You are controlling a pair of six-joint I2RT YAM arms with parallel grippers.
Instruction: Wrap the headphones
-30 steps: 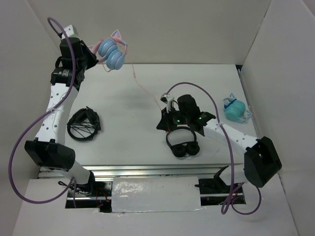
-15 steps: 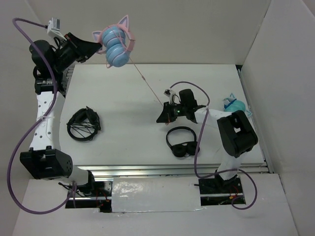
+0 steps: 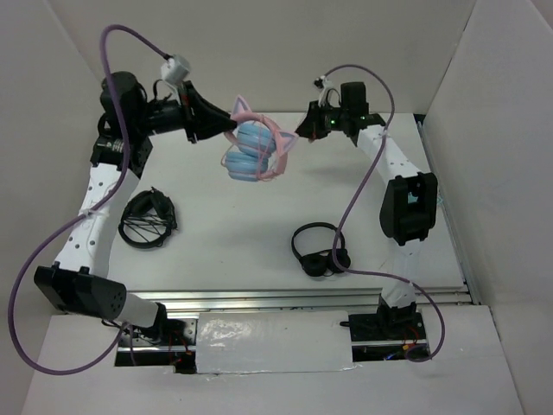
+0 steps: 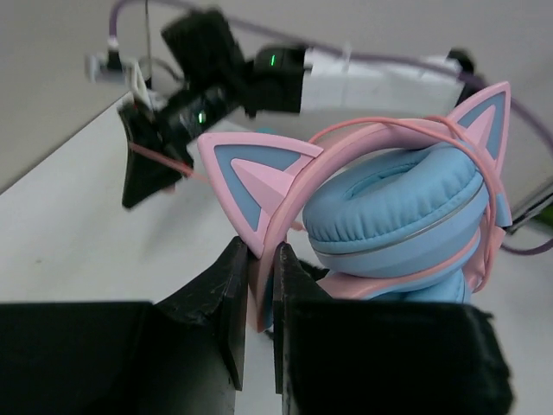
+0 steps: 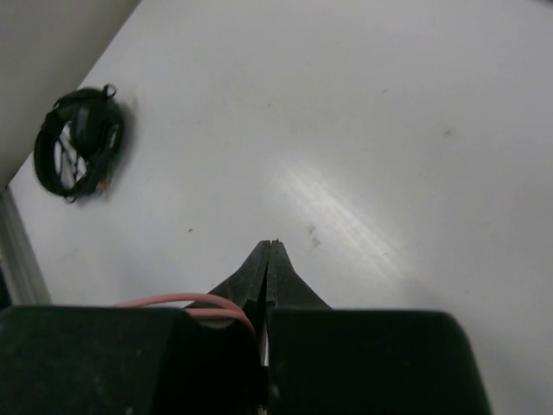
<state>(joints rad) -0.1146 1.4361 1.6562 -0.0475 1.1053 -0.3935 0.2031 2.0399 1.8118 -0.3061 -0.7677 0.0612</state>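
**Headphones held in the air, cable pinched**

Counter (image 3: pixel 225 251): white, with walls on the left, far and right sides.
Headphones (image 3: pixel 253 154) (image 4: pixel 393 203): held above the far middle of the counter, ear cups stacked, a few cable loops over the headband.
Left gripper (image 3: pixel 226 131) (image 4: pixel 259 259): clamped on the pink headband at a cat ear.
Right gripper (image 3: pixel 304 131) (image 5: pixel 269 251): just right of the headphones, jaws closed tight, nipping the cable (image 5: pixel 186 303).
Black headphones (image 3: pixel 320 251): near right, flat on the counter.
Wrapped black headphones: on the left.
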